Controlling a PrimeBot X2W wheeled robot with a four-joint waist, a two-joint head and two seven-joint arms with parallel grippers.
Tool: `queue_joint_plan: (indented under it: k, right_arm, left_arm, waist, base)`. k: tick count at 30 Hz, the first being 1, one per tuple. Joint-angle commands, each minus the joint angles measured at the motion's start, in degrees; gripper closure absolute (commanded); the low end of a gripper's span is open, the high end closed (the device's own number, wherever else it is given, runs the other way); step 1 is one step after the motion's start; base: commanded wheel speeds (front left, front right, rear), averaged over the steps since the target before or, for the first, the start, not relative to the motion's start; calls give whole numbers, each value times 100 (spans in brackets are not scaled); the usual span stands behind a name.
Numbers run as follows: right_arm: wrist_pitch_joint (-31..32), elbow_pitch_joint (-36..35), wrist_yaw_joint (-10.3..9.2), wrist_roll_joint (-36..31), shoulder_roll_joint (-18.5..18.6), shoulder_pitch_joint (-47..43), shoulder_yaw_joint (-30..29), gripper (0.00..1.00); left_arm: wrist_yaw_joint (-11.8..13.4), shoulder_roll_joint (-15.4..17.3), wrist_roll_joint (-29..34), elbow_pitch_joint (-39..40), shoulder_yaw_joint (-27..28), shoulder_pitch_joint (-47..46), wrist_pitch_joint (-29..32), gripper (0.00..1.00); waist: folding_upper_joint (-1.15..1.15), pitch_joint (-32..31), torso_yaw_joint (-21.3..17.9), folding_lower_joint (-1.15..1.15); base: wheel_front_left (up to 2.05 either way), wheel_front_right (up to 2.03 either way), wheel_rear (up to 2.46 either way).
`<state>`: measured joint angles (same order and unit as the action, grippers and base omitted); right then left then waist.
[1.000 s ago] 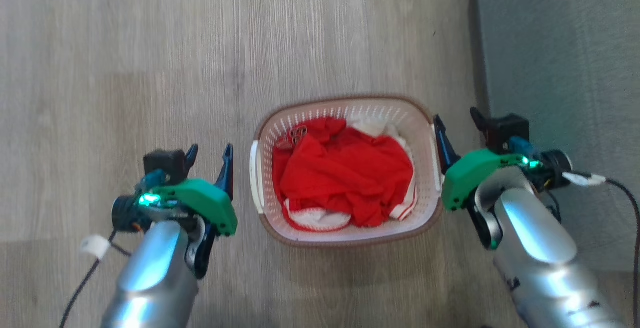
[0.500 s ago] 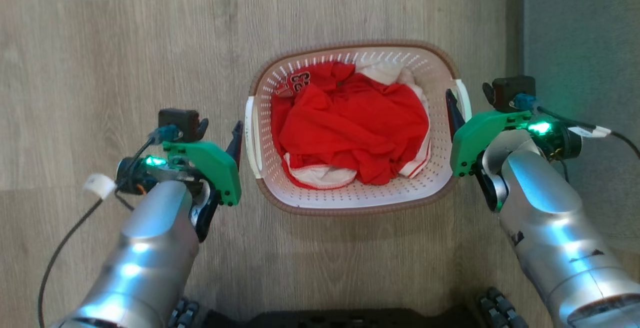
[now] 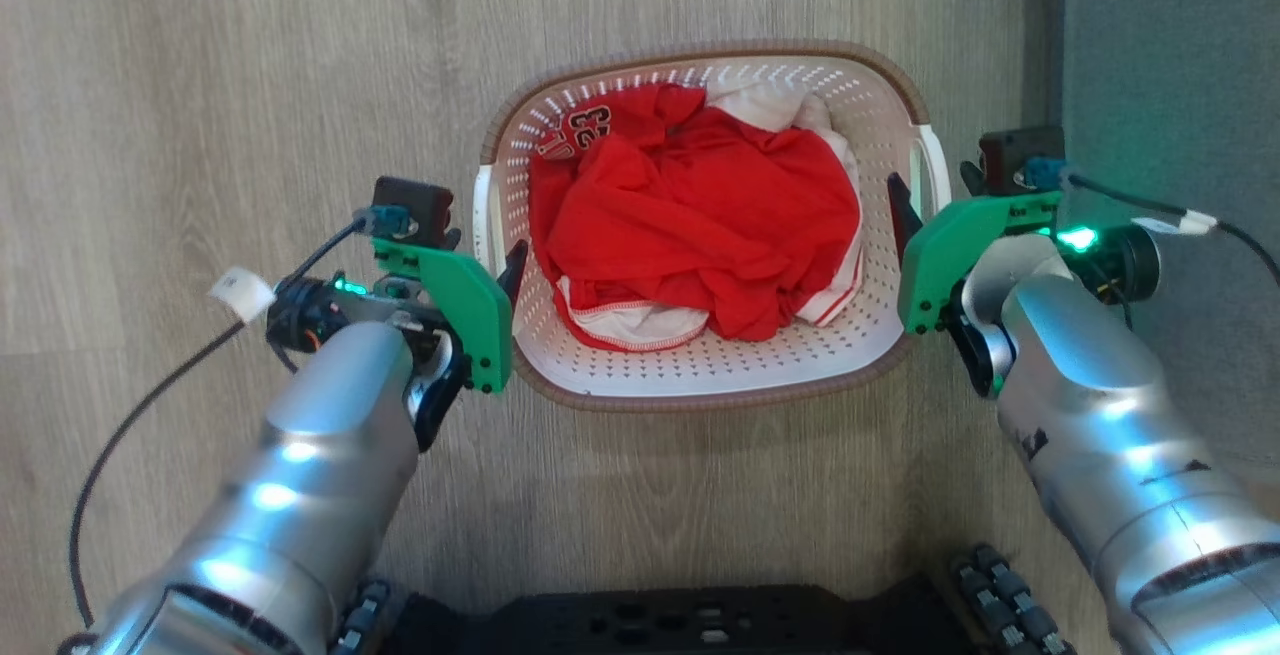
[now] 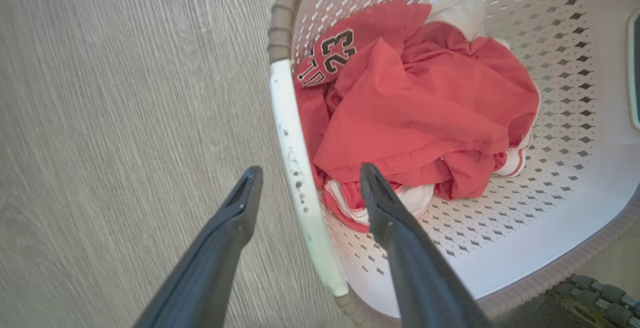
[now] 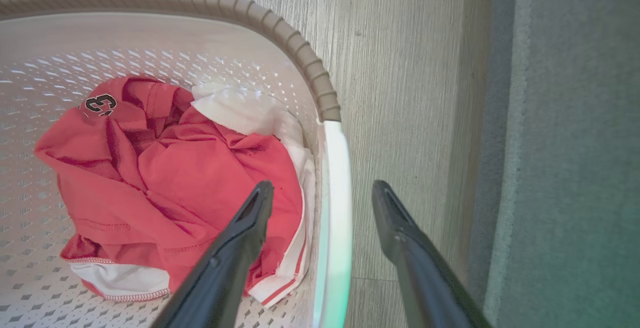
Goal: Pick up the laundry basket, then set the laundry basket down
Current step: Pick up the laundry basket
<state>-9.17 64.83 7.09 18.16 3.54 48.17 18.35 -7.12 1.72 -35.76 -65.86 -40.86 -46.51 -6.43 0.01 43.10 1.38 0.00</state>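
The red shirt (image 4: 425,112) bears a black number 23 (image 4: 336,51), toward ten o'clock in the basket (image 4: 575,27); the letters beside it cannot be read.

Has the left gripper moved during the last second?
Yes. The left gripper moved rightward to the laundry basket; its fingers now straddle the white handle.

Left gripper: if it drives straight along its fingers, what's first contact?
Likely the white handle of the laundry basket, sitting between the open fingers of the left gripper; its inner finger heads for the red clothes. Depth unclear.
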Motion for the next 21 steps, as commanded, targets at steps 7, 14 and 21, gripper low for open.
queue_joint_plan:
  k: [7,14,21]
  right_arm:
    - [319,111,40,326,-67,111,427,0]
    - [644,152,40,720,-67,205,711,0]
    - [732,267,40,943,-67,438,964,0]
  left_arm:
    - [-36,116,-344,-250,-243,-309,483,0]
    - [-36,116,-531,-387,-527,-558,821,0]
    - [-36,116,-634,-459,-803,-762,953,0]
  waist:
    - [-1,278,-73,0]
    - [-1,477,-83,0]
    - [-1,669,-106,0]
  base:
    - [0,0,0]
    - [0,0,0]
    - [0,0,0]
